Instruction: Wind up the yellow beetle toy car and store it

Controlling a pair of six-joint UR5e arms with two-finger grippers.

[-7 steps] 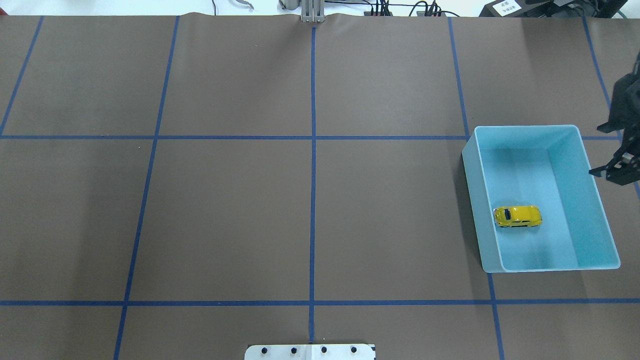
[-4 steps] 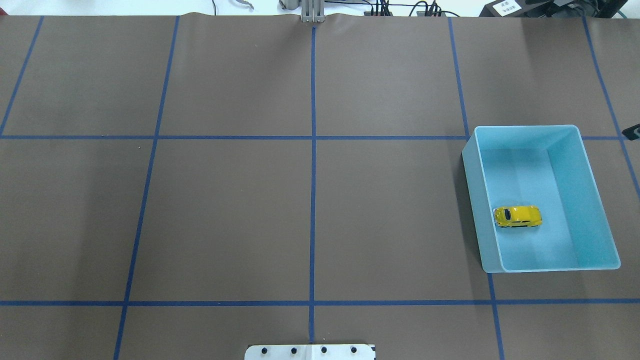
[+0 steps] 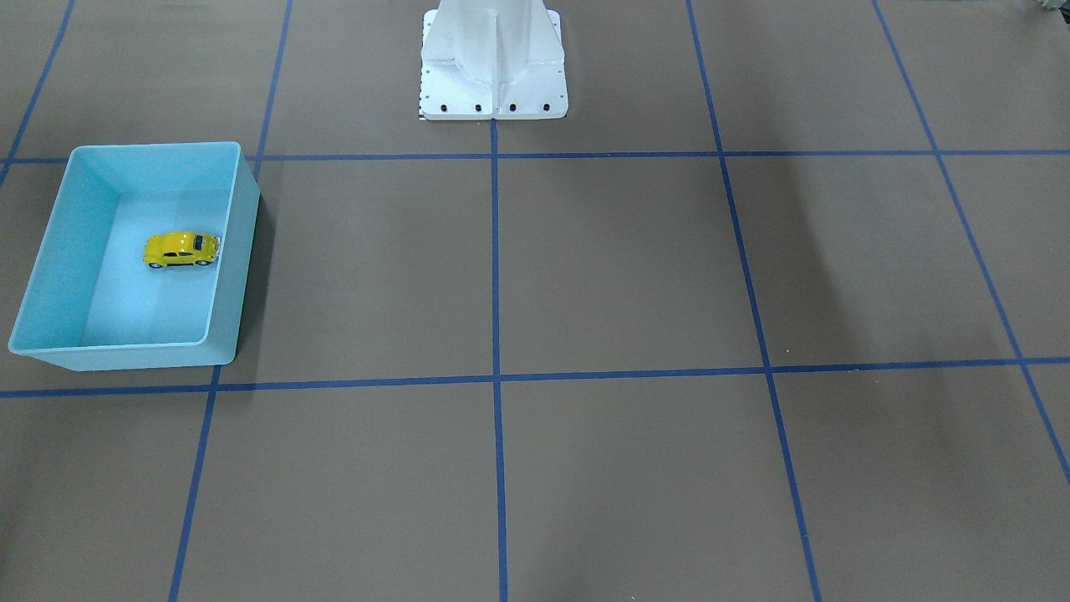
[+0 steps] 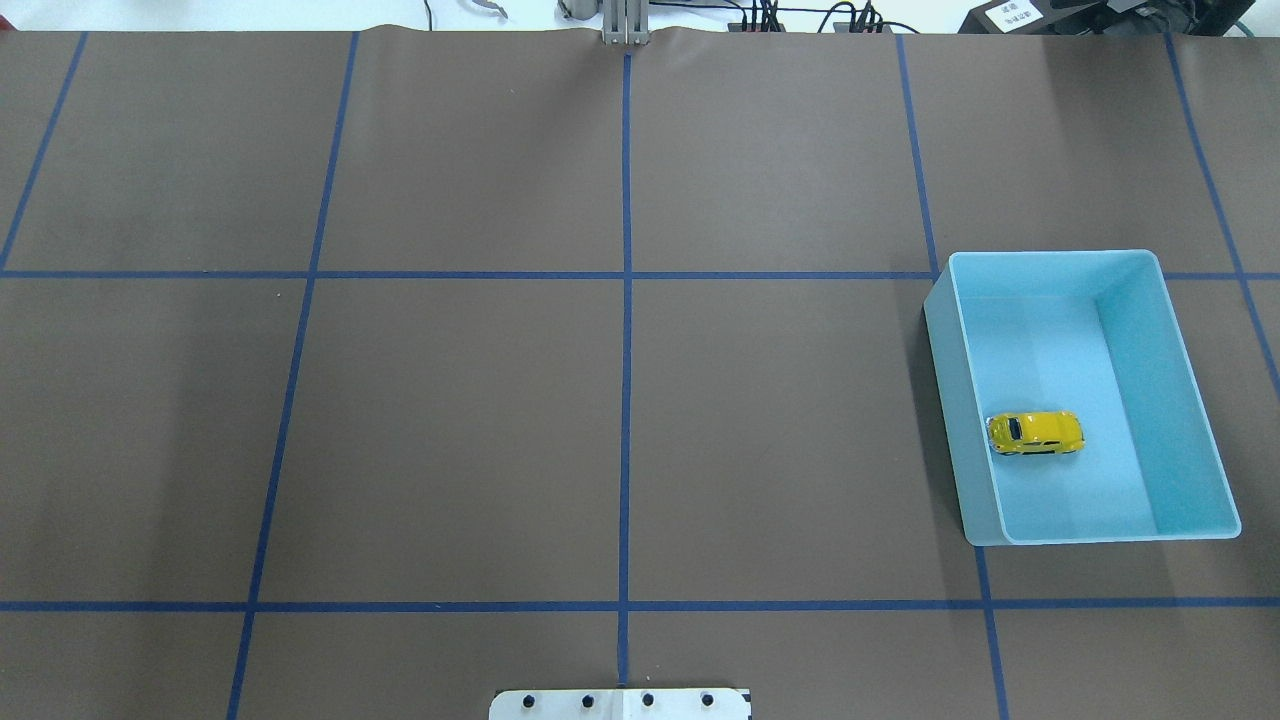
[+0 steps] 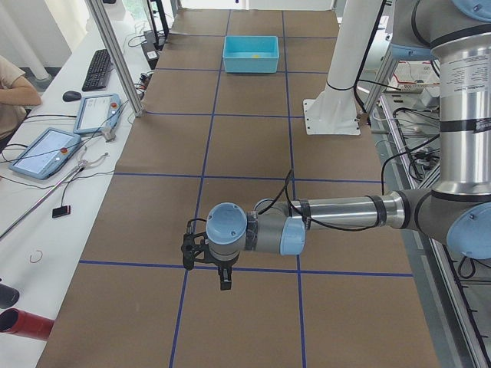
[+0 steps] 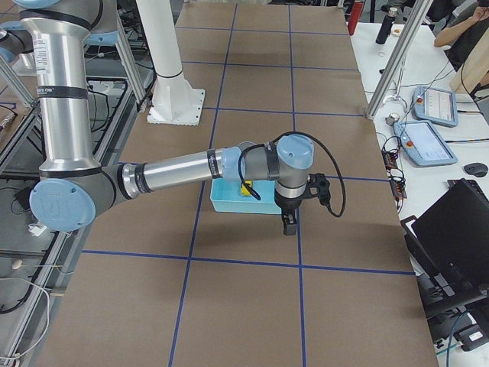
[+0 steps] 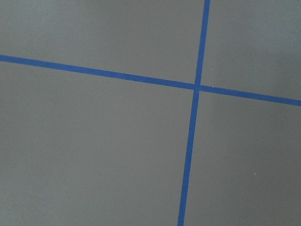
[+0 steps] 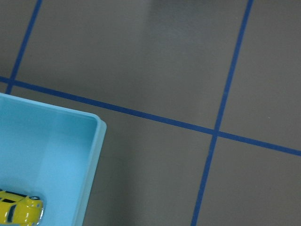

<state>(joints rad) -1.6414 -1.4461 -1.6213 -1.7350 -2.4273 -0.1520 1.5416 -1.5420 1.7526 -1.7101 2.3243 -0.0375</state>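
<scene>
Overhead exterior view shows the yellow beetle toy car (image 4: 1035, 433) sitting on its wheels inside the light blue bin (image 4: 1185, 400). It is close to the bin wall that faces the middle of the worktop (image 4: 450, 420). My right tool (image 6: 289, 226) hangs just outside the bin. My left tool (image 5: 223, 279) hangs over the worktop, far from the bin. Neither tool touches the car. I cannot tell how far open either tool is.
</scene>
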